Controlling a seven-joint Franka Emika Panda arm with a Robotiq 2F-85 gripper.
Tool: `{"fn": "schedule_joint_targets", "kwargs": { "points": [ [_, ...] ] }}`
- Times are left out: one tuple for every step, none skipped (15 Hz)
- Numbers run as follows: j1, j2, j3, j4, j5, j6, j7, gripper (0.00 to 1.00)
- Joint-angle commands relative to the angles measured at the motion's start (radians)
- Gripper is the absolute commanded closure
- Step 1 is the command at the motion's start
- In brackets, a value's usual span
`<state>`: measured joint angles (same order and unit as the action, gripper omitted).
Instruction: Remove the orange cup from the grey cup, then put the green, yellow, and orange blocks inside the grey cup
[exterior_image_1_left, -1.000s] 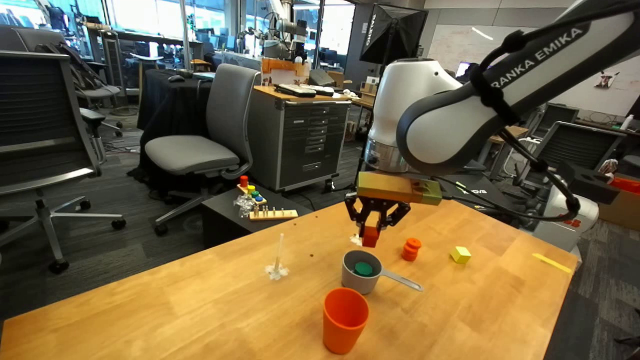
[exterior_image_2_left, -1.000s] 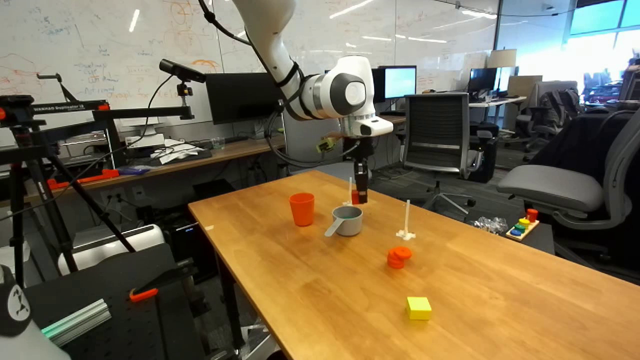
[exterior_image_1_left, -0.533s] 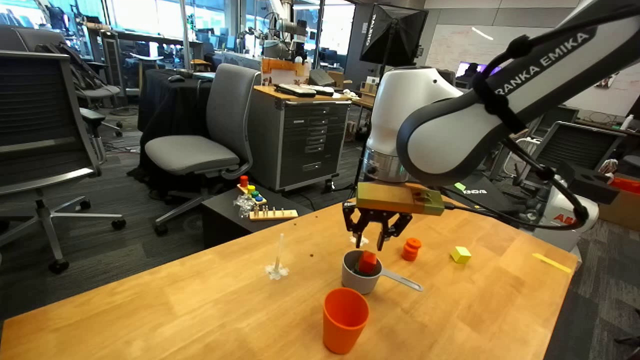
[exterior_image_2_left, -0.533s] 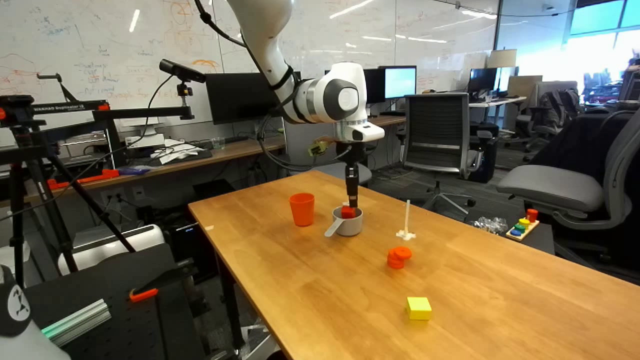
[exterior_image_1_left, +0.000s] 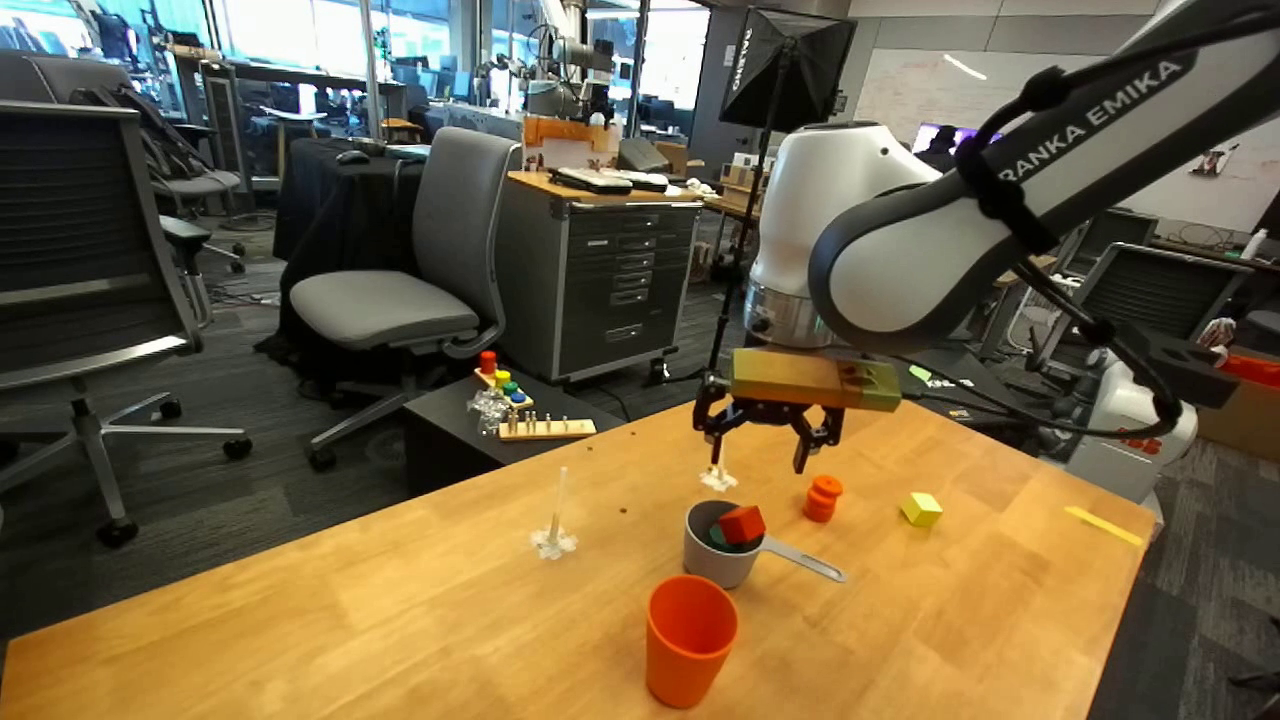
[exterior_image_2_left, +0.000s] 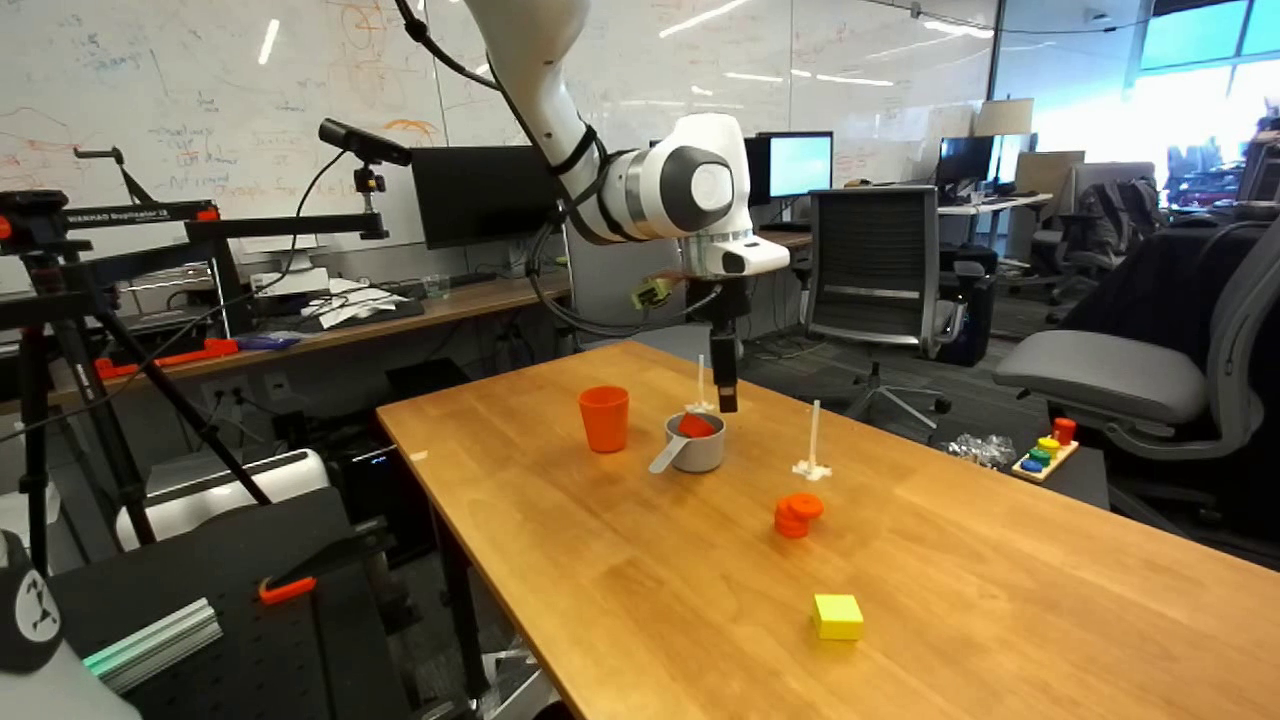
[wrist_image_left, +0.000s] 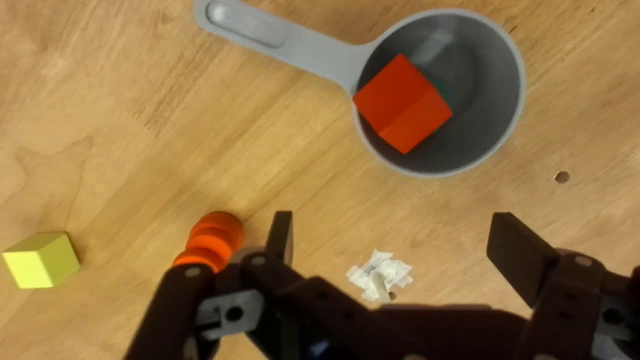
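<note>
You're likely standing between blocks: the orange block (wrist_image_left: 402, 102) is sitting tilted inside the grey measuring cup (exterior_image_1_left: 712, 570), partly covering the green block (wrist_image_left: 440, 86), and the tapered orange cup (exterior_image_1_left: 690, 640) is standing apart on the surface (exterior_image_1_left: 400, 600). The next move is probably calling for travelling toward the surface's right-hand corner, in an exterior view, and lowering around the yellow cube (exterior_image_1_left: 921, 510). Your fingers (wrist_image_left: 520, 260) are hanging spread, holding nothing; in the wrist view the cube is lying well outside them, beyond the stacked orange discs (wrist_image_left: 207, 242)
</note>
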<state>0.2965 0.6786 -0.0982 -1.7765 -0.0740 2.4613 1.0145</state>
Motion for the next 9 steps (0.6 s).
{"fn": "schedule_joint_targets", "kwargs": {
  "points": [
    [0.007, -0.088, -0.059, -0.085, -0.050, -0.009, 0.035, 0.00],
    [0.001, -0.100, -0.076, -0.101, -0.062, -0.007, 0.040, 0.00],
    [-0.008, -0.111, -0.091, -0.119, -0.072, -0.004, 0.046, 0.00],
    [-0.019, -0.121, -0.104, -0.139, -0.079, 0.002, 0.050, 0.00],
    [-0.029, -0.127, -0.118, -0.154, -0.085, 0.004, 0.054, 0.00],
    [-0.041, -0.129, -0.129, -0.167, -0.091, 0.007, 0.056, 0.00],
    [-0.055, -0.127, -0.138, -0.180, -0.094, 0.011, 0.058, 0.00],
    [-0.070, -0.123, -0.143, -0.188, -0.093, 0.012, 0.056, 0.00],
    [-0.087, -0.110, -0.143, -0.190, -0.087, 0.010, 0.052, 0.00]
  ]
}}
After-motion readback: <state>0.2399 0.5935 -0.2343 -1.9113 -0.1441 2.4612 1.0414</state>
